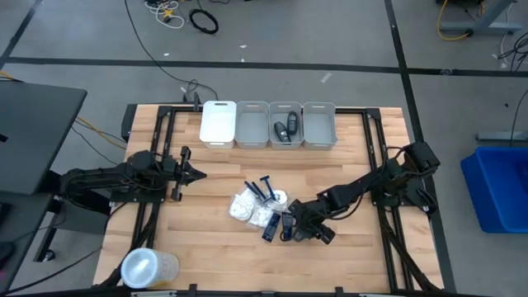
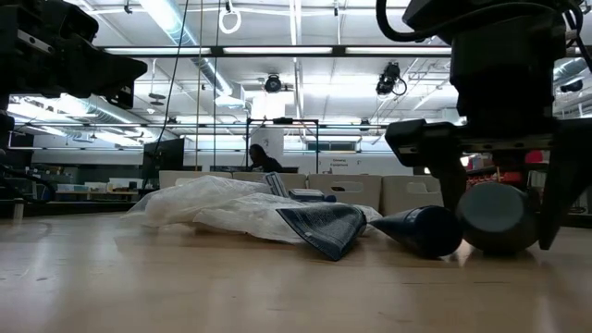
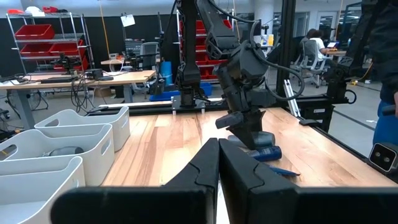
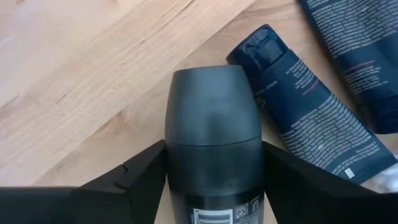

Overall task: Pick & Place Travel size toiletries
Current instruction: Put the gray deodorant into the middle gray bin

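- Right wrist view: a dark oblong container [image 4: 214, 149] is flanked closely by the right gripper [image 4: 214, 180] fingers; contact cannot be told.
- It lies on the table [image 1: 206, 247], beside a dark blue tube [image 4: 311, 118].
- The left gripper [image 1: 191, 173], fingers together, is parked well apart.

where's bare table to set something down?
Free: bare wood between the bins and the toiletry pile, and around the left gripper. Crowded: mid-front, where the right gripper straddles a dark container.

Dk roll-on container [image 4: 214, 155] lying btwn fingers [image 4: 146, 171], blue tubes [image 4: 311, 112] beside, white packets [image 1: 247, 208]
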Tool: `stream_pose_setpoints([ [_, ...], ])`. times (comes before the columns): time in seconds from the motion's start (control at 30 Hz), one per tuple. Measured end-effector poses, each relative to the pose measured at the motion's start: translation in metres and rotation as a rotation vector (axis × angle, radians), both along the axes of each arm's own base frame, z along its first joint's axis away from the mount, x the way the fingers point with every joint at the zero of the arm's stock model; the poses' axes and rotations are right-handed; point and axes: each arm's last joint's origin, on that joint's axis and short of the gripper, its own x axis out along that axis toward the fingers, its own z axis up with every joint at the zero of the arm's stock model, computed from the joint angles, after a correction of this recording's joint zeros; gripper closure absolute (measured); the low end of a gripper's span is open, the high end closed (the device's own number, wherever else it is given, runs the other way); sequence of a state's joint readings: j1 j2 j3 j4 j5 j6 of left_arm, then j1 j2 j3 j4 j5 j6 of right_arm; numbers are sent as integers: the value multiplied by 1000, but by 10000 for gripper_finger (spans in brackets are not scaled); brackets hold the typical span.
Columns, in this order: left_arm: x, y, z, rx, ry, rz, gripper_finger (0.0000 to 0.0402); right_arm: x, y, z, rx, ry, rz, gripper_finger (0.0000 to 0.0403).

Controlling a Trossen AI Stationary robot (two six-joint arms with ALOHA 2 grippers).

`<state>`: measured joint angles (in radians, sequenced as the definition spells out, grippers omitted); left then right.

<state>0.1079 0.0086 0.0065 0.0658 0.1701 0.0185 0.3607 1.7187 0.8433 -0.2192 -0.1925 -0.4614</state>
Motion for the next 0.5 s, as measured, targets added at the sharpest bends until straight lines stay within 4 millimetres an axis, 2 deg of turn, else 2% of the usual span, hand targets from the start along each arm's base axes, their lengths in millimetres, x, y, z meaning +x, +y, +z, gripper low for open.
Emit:
stream_pose_setpoints([
  [0.13, 0, 0, 0, 0, 0, 0, 386, 0, 0, 0, 0, 0, 0, 172],
  [0.37, 0, 0, 0, 0, 0, 0, 385, 0, 0, 0, -1, 4, 0, 158],
  [0.5, 0, 0, 0, 0, 0, 0, 386, 0, 0, 0, 2, 8, -8, 167],
])
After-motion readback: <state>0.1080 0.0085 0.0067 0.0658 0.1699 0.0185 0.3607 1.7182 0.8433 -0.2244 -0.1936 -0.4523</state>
